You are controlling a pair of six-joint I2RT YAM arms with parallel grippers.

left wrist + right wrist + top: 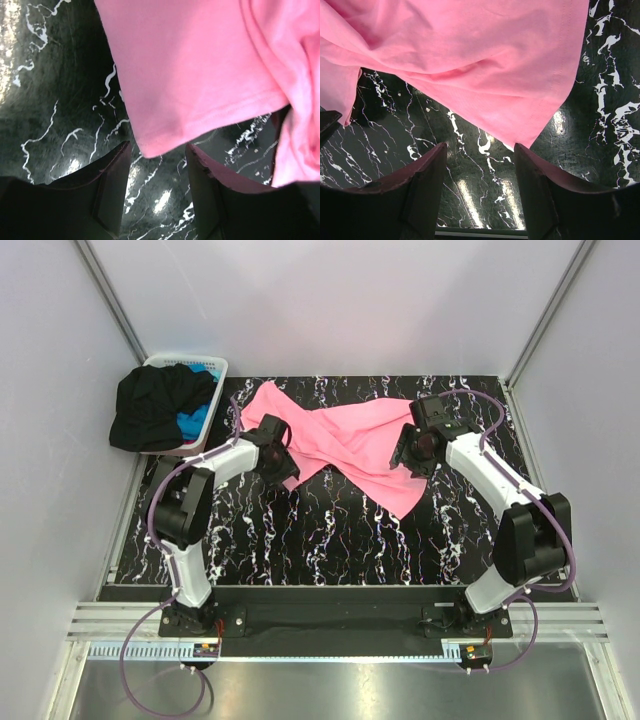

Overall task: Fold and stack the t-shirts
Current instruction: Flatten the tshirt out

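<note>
The pink shirt [340, 445] lies bunched on the tabletop [330, 530]. The left hand [157, 150] and right hand [480, 150] are each partly open at a corner, holding nothing. Each should pinch well past the hem, then pull apart evenly.

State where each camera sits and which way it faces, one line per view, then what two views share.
Top external: above and behind the arms, looking down on the marbled table; both arms show whole, bases nearest; pink t-shirt mid-table, white basket far left.
Left wrist: on the left wrist, looking down past the open left gripper at a corner of the shirt.
Right wrist: on the right wrist, looking down past the open right gripper at another corner.
Shared: both wrist views show the pink t-shirt lying on the table.
</note>
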